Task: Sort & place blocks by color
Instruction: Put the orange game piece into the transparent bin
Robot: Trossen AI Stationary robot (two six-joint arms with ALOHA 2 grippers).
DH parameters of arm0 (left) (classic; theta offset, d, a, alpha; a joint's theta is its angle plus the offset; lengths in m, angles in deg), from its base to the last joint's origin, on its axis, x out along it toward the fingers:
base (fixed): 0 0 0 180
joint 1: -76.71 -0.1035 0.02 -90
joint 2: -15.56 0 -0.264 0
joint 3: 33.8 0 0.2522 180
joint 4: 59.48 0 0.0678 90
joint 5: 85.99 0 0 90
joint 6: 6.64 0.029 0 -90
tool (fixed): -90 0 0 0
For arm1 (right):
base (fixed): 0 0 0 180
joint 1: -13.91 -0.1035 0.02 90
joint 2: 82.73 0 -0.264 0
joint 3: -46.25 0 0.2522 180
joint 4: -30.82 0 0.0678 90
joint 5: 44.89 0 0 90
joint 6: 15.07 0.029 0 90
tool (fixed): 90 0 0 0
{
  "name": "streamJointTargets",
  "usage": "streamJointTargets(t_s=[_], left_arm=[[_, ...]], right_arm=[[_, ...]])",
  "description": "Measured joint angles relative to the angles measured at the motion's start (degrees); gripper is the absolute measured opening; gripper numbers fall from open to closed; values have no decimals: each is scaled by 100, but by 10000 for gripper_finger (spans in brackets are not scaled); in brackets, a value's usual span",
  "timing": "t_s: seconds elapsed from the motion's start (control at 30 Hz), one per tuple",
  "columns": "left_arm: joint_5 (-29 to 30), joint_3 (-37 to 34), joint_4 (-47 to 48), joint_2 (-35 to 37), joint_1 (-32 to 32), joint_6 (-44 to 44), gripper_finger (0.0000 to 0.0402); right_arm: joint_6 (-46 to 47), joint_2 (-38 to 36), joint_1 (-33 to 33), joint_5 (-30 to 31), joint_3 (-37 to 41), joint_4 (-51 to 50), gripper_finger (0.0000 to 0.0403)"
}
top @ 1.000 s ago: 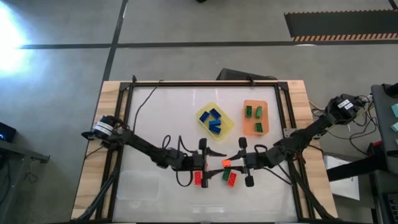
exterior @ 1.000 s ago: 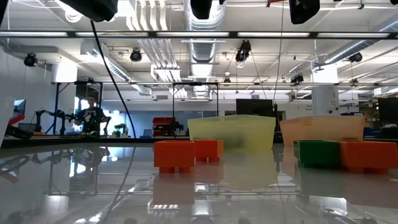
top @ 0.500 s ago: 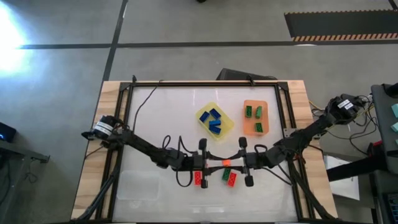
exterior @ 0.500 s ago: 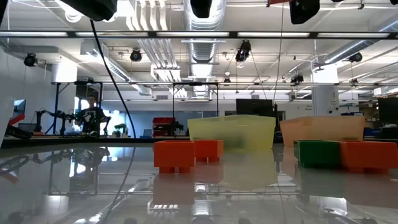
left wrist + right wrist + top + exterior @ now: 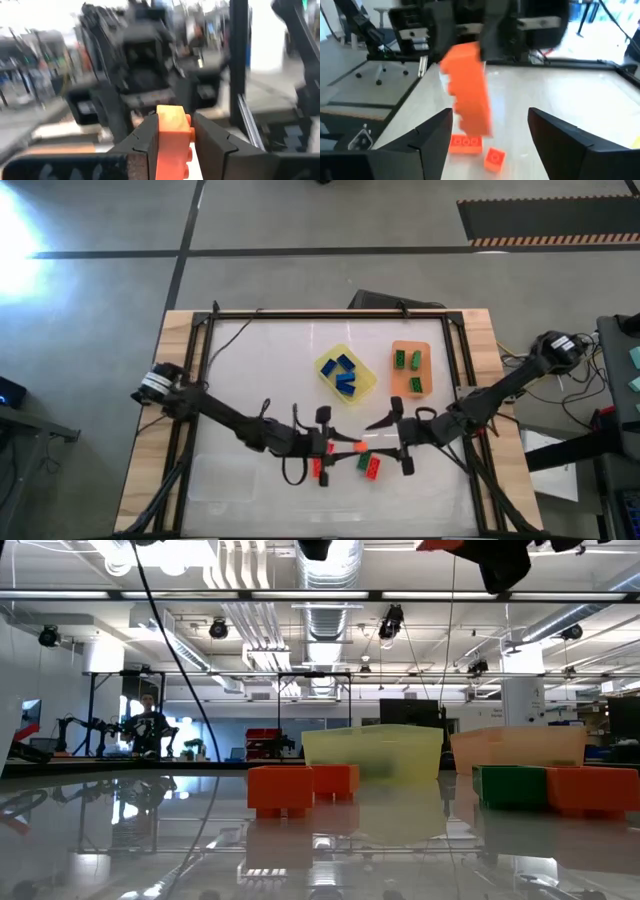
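Glossy white tabletop fills the high view: my left gripper [image 5: 345, 447] and right gripper [image 5: 385, 423] meet near its front middle, an orange block [image 5: 358, 448] between them. Blue blocks [image 5: 344, 374] sit in the yellow tray [image 5: 365, 388], green ones [image 5: 408, 361] in the orange tray [image 5: 394, 388].

Low view: loose orange blocks [image 5: 281, 786] and a green block [image 5: 510, 785] rest on the table before both trays.

Left wrist view: my fingers [image 5: 143, 149] are clamped on the orange block [image 5: 174, 135].

Right wrist view: my fingers [image 5: 432, 135] stand wide apart, holding nothing, the orange block [image 5: 468, 87] beyond them.

I judge this a handover to my left; next, carry it to wherever orange belongs.
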Motion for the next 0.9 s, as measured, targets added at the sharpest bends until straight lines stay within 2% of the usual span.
streamJointTargets(t_s=[0.1, 0.27, 0.4, 0.5, 0.57, 0.67, 0.77, 0.9], left_arm=[[9, 186, 1730, 421, 108, -424, 80], [7, 940, 5926, 1149, 353, -1748, 81], [-604, 1822, 8976, 1477, 658, -3233, 82], [-939, 2012, 10455, 1505, 951, -3891, 82], [-1397, 1939, 11122, 1486, 1115, -4353, 82], [-2205, 1608, 11479, 1487, 1328, -4979, 82], [-2533, 1165, 11310, 1472, 1540, -5335, 82], [-2675, 622, 10932, 1474, 1764, -5363, 82]], right_arm=[[307, -318, 0, 2, 0, -507, 254], [452, -599, 0, 6, 1, -861, 255], [373, -574, 0, 7, 2, -854, 249], [356, -513, 0, 7, 2, -857, 244], [356, -457, 2, 8, 2, -852, 242], [360, -355, 2, 8, 2, -850, 239], [360, -250, 4, 9, 2, -850, 240], [362, -167, 4, 15, 2, -844, 238]])
